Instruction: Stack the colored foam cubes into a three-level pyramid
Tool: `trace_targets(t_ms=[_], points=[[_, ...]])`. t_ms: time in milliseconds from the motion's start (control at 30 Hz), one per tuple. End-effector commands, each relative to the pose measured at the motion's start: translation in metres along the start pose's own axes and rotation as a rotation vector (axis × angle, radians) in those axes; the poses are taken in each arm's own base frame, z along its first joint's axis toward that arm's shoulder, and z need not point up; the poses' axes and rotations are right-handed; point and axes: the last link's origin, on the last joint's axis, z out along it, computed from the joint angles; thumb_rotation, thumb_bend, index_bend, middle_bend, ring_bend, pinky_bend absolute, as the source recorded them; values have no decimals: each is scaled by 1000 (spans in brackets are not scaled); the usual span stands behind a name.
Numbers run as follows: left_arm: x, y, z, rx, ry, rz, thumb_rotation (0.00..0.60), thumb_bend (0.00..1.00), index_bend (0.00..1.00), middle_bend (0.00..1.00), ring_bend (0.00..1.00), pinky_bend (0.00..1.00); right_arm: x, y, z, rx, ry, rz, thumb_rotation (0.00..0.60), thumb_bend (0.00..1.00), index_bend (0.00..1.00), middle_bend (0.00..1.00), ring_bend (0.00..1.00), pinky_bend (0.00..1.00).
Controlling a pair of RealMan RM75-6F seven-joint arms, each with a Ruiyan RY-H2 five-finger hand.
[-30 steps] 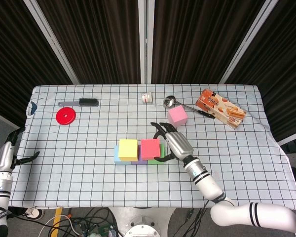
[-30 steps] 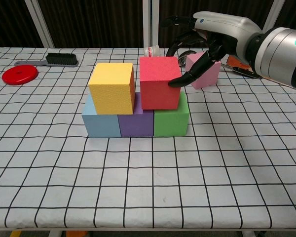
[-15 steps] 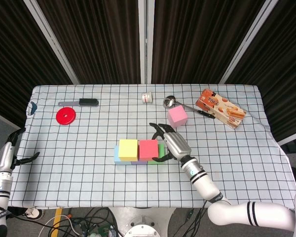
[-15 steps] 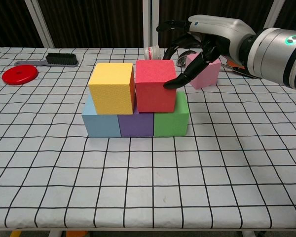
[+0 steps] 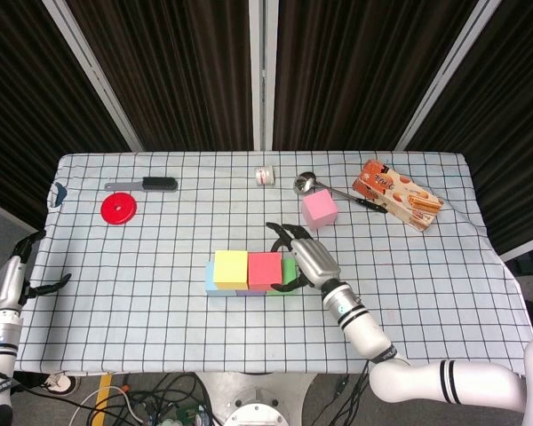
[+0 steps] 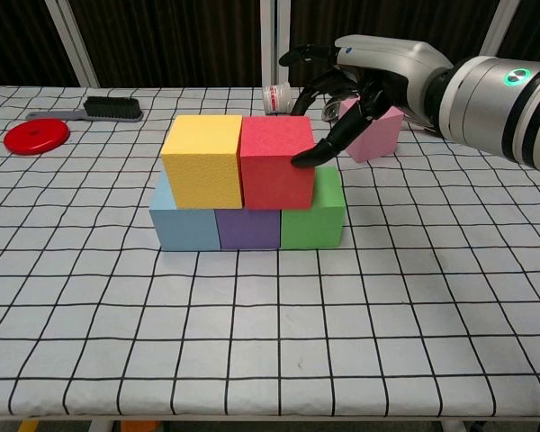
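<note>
The red cube (image 6: 277, 162) sits on the second level, flush against the yellow cube (image 6: 203, 160), over the purple cube (image 6: 248, 227) and green cube (image 6: 312, 216); the blue cube (image 6: 184, 225) ends the base row. The right hand (image 6: 360, 76) rests a fingertip on the red cube's right face with its other fingers spread, likely nudging it to close the gap. Behind the red cube waits the pink cube (image 6: 373, 130), probably the cap. Far left of it, the left hand (image 5: 16, 275) hangs open-fingered, holding nothing.
</note>
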Motion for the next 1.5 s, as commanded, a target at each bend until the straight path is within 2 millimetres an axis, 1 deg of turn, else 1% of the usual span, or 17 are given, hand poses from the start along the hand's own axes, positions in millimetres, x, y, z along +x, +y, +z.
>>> trace_targets(t_ms=[33, 1300, 1367, 1433, 1500], points=[[0, 0, 0, 1, 0, 0, 600, 161, 129, 115, 11, 79, 0, -1, 1, 2, 1, -2, 600, 165, 0, 463, 48, 0], [-3, -6, -1, 14, -11, 4, 600, 160, 129, 116, 10, 76, -5, -1, 6, -3, -7, -7, 600, 165, 0, 459, 48, 0], [-3, -6, -1, 15, -12, 4, 600, 160, 129, 116, 11, 76, -5, -1, 7, -2, -9, -6, 600, 155, 0, 443, 48, 0], [-4, -7, -1, 18, -13, 2, 600, 160, 129, 115, 11, 76, -6, -1, 7, -1, -17, -6, 600, 142, 0, 405, 47, 0], [-4, -7, -1, 19, -14, -2, 600, 160, 129, 115, 10, 76, -5, -1, 7, 1, -26, -8, 600, 127, 0, 334, 39, 0]])
